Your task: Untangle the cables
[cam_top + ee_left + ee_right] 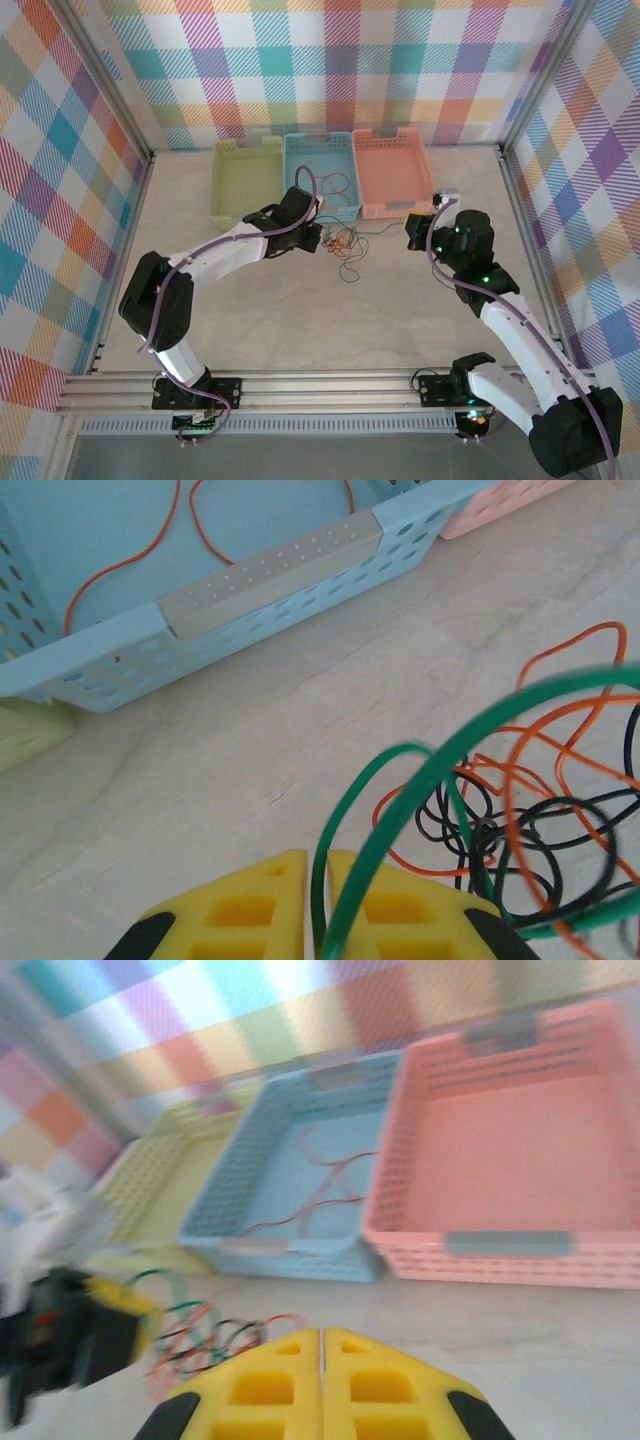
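Pale stone-look table (300, 320) carries the cables (341, 242) as a loose knot just in front of the blue basket (320, 175), where one orange strand (150, 545) lies, presumably sorted there; the left gripper (317, 870) sits at the knot's left edge, fingers pinched nearly together on the green cable (445, 752), likely to draw it free; the right gripper (322, 1345) hangs apart to the right, fingers closed and holding the green cable.

Orange, green and black cables (340, 241); yellow-green basket (248, 180), blue basket (318, 138), pink basket (393, 172); pastel plaid walls (60, 150).
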Available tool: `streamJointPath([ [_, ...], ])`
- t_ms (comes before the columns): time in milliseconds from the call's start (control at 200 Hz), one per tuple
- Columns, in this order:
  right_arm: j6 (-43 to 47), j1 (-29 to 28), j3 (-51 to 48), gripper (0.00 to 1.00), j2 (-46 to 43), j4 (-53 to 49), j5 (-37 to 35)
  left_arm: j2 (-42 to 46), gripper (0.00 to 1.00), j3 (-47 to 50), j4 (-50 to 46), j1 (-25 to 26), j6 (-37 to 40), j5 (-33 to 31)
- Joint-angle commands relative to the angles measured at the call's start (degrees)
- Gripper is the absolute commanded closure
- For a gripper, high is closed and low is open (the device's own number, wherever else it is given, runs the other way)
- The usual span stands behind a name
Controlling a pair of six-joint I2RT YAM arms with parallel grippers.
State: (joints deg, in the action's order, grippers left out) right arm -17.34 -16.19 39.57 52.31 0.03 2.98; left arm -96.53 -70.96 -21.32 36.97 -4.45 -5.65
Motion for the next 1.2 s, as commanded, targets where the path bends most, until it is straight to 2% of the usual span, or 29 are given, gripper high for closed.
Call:
streamJointPath([
  [0, -1.6, 1.3, -1.0, 1.0, -1.8, -2.6, -15.5, 3.0, 0.86, 2.3, -4.9, -0.3, 1.7, -1.8],
  [190, -3.9, 3.4, -1.1, 1.0, -3.1, -4.8, -20.5, 4.3, 0.86, 3.3, -6.3, -0.3, 2.3, -2.9],
  [290, -4.4, 4.4, -1.8, 1.0, -3.0, -3.8, -16.8, 4.5, 0.86, 3.6, -5.4, -0.3, 2.1, -2.3],
  [450, -2.7, 4.4, -2.0, 1.0, -1.1, 1.5, -1.2, 3.9, 0.84, 3.8, -2.5, -0.2, 0.2, 5.6],
  [560, -2.0, 4.4, -2.2, 1.0, 0.0, 6.0, 10.7, 4.5, 0.68, 4.9, 1.1, 0.2, -1.1, 10.0],
  [685, -1.9, 4.2, -3.0, 1.0, 1.6, 12.2, 24.7, 5.4, 0.59, 5.5, 2.5, 0.2, -2.2, 10.6],
  [790, -1.9, 3.2, -3.3, 1.0, 3.2, 16.3, 32.1, 7.4, 0.52, 7.5, 4.9, 0.1, -4.5, 10.9],
  [975, 0.1, 0.2, -2.7, 1.0, 7.3, 16.6, 32.7, 9.0, 0.48, 10.7, 9.5, 0.1, -7.2, 13.9],
  [1195, -0.3, -0.6, -2.0, 1.0, 11.9, 17.6, 33.5, 4.1, 0.44, 7.5, 8.5, 0.1, -7.2, 15.7],
])
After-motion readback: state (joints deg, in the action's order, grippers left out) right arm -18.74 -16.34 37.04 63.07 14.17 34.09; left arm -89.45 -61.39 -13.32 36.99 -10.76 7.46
